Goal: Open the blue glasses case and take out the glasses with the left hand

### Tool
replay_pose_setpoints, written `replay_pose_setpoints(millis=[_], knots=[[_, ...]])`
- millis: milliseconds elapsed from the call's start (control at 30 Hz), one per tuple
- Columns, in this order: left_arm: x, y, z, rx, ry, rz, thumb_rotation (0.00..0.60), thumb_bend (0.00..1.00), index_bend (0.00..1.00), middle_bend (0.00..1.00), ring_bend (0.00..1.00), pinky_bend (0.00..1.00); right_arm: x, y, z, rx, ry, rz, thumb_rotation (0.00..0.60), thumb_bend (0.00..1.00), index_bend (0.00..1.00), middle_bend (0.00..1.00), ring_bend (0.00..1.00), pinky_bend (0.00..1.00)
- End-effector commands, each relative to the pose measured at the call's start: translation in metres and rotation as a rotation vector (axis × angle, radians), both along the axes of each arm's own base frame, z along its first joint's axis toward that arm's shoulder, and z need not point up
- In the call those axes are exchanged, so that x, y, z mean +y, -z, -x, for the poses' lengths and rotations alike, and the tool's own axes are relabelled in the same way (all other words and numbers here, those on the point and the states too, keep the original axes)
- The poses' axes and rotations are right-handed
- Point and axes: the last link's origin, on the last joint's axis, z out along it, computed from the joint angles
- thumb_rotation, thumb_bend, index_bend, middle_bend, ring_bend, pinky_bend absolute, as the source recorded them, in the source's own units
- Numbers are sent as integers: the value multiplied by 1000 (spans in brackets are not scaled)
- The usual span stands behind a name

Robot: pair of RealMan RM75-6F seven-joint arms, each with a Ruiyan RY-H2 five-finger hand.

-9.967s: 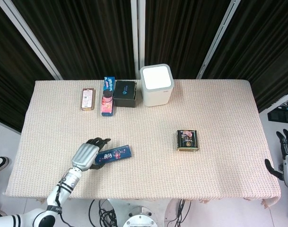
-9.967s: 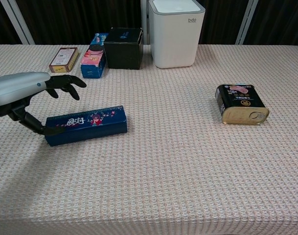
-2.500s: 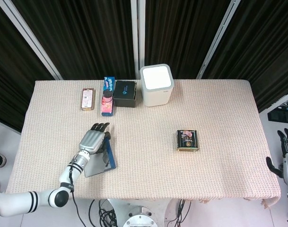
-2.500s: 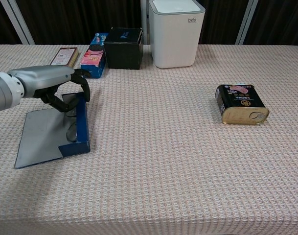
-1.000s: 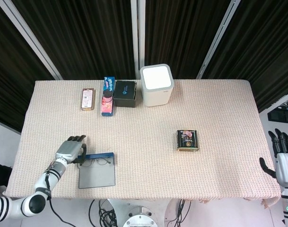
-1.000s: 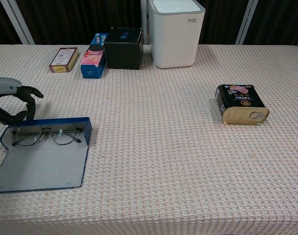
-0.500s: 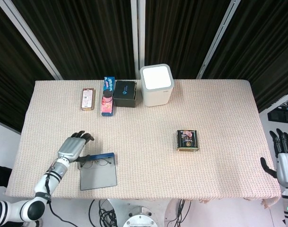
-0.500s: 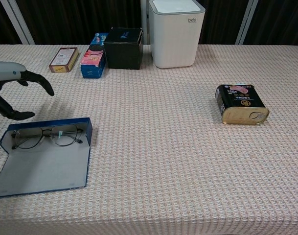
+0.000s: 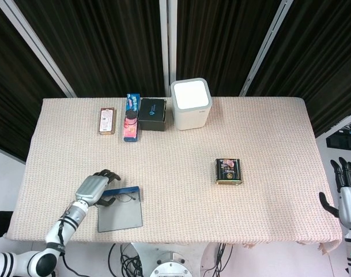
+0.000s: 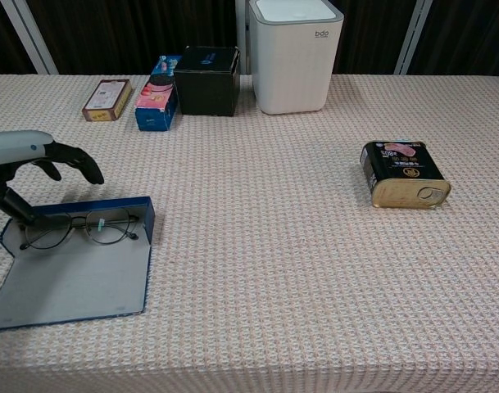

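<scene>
Blue glasses case (image 10: 69,262) lying open on tabletop (image 10: 298,270), glasses (image 10: 77,228) sitting in its tray along far wall.

Your left hand (image 10: 24,160) hovering just beyond case's far-left corner, fingers (image 10: 73,164) spread and lightly curled, holding nothing; thumb reaching down close to case wall.

Risks:
- closing fingers on wall instead of frame: you'd be dragging whole case
- thin wire frame slipping or bending under pinch
- case skidding on weave, being light

Right hand (image 9: 349,193) idling off tabletop, far from case, fingers apart.

Coarse woven beige tablecloth (image 10: 274,262); matt grey lining inside the open blue glasses case (image 10: 69,274); thin wire-framed glasses (image 10: 77,227); glossy metal tin (image 10: 403,173).
</scene>
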Motion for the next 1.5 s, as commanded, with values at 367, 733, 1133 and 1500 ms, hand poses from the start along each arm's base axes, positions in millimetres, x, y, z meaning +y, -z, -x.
replay_pose_setpoints(millis=[367, 733, 1133, 1500], knots=[[3, 8, -4, -12, -1, -13, 600, 286, 312, 217, 101, 208, -3, 4, 2, -5, 6, -12, 600, 282, 0, 0, 0, 0], [6, 10, -9, -15, 1, -14, 600, 350, 373, 218, 101, 206, -3, 2, 2, -5, 7, -7, 600, 283, 0, 0, 0, 0], [9, 15, -9, -16, -10, -8, 600, 353, 402, 218, 101, 205, -3, 3, 4, -6, 12, -10, 600, 282, 0, 0, 0, 0], [10, 17, -7, -15, -14, -13, 600, 372, 478, 219, 101, 205, -4, 3, 5, -6, 16, -11, 600, 283, 0, 0, 0, 0]])
